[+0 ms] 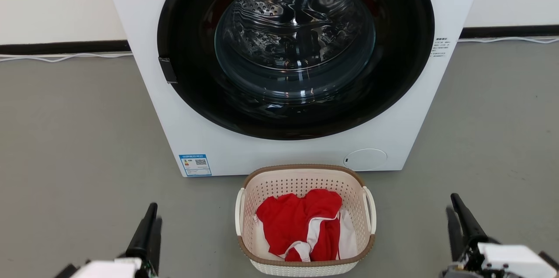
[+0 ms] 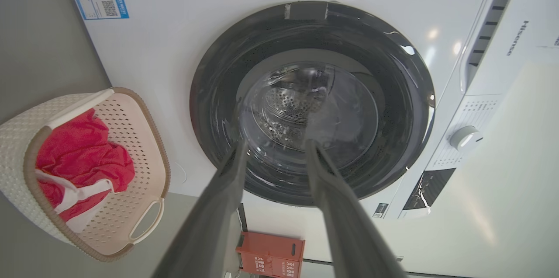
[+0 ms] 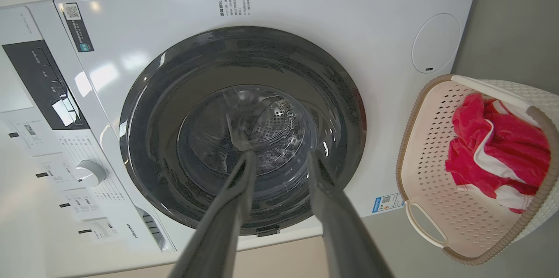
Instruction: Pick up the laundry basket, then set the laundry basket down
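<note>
Left gripper (image 1: 153,217) and right gripper (image 1: 452,206) parted, empty; basket (image 1: 301,184) between them, apart. Left wrist view adds orange crate (image 2: 270,254) beside washer (image 1: 270,155) ahead.

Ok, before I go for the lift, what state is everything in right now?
laundry basket: upright on the floor in front of the washer, not gripped.
red and white clothes: bunched inside the basket.
washer door: shut; the drum behind the glass looks empty.
left gripper: open, empty, apart from the basket.
right gripper: open, empty, apart from the basket.
</note>
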Robot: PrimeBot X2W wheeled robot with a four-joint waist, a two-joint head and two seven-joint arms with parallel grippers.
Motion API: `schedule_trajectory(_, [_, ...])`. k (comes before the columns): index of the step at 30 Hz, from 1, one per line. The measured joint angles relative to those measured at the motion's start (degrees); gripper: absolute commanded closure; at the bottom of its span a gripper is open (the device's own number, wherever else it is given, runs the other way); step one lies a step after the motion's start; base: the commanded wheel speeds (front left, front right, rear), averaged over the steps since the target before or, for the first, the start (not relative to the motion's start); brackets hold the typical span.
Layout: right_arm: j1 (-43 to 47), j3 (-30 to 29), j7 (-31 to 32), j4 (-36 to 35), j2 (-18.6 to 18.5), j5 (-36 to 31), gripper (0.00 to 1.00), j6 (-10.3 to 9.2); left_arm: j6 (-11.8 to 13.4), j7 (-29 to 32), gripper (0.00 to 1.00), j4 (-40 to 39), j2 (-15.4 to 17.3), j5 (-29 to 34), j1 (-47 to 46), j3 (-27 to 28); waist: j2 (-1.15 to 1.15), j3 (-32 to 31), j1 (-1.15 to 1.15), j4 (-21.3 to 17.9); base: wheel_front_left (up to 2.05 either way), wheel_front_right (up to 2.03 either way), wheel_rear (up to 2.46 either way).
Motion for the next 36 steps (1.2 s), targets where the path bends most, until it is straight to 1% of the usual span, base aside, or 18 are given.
schedule_trajectory(3, [1.3,0.1,-0.1,0.7,0.3,0.0,0.0,-0.03,0.1,-0.3,0.0,0.9,-0.1,0.0,1.5,-0.2,0.0,0.0,0.0,0.0,0.0,0.0,0.0])
schedule_trajectory(12, [1.4,0.4,-1.6,-0.5,0.3,-0.7,0.0,-0.03,0.1,-1.6,0.0,0.3,-0.1,0.3,1.5,-1.2,0.0,0.0,0.02,0.0,0.0,0.0,0.0])
schedule_trajectory(16, [1.5,0.4,-2.1,-1.0,0.3,-2.5,0.0,-0.02,0.1,-2.4,0.0,0.1,0.0,1.2,1.5,-1.7,0.0,0.0,0.02,0.0,0.0,0.0,0.0])
schedule_trajectory(24, [2.4,0.6,-3.4,-2.0,0.2,-9.0,0.0,-0.02,0.1,-3.7,0.0,-0.1,0.1,4.2,1.5,-2.3,0.0,0.0,0.01,0.2,0.0,0.0,0.0])
schedule_trajectory(31, [2.4,0.6,-4.6,-2.4,0.2,-15.5,0.0,-0.02,0.1,-4.9,0.0,-0.1,0.1,8.5,1.5,-2.9,0.0,-0.1,0.01,0.2,0.0,0.0,0.0])
schedule_trajectory(36, [2.4,0.6,-5.4,-2.9,0.2,-20.8,0.0,-0.02,0.1,-5.6,0.0,-0.1,0.1,12.8,1.5,-3.0,0.0,-0.1,0.01,0.3,0.0,0.0,0.0])
